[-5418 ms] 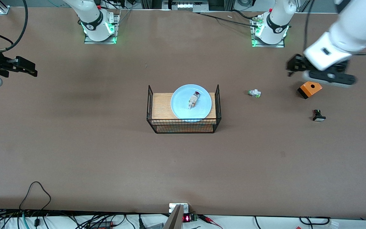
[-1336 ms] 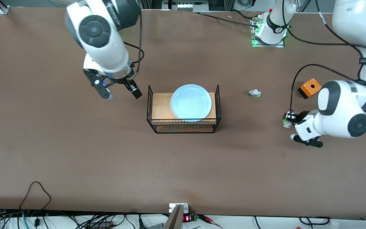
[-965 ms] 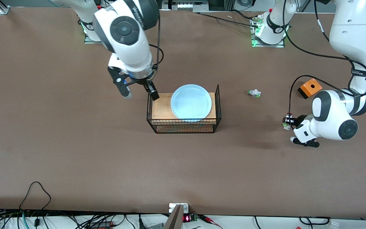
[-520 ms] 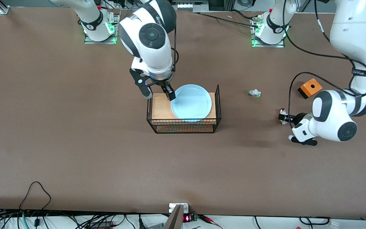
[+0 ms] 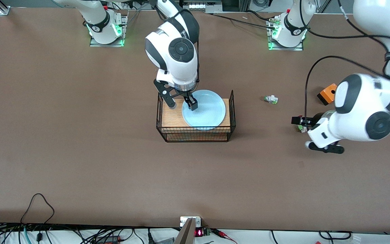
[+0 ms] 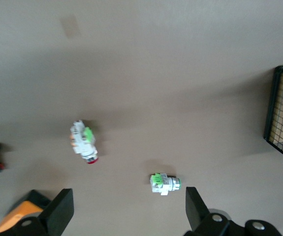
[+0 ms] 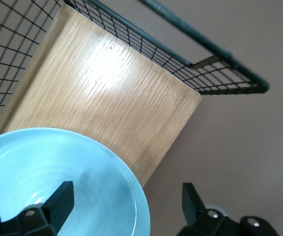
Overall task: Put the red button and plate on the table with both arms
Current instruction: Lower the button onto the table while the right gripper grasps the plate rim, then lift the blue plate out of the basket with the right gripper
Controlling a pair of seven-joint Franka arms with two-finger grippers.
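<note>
The table [image 5: 80, 152] carries a wire rack [image 5: 163, 126] with the plate [image 5: 208, 113] on its wood top. The right gripper [image 5: 182, 103] hangs spread over the plate's rim. The left gripper [image 5: 302, 135] hangs spread over the red button [image 6: 83, 142], which lies on the table near an orange box [image 5: 328, 94].

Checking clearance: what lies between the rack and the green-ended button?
Only bare table between rack and green-ended button, per the front view.
</note>
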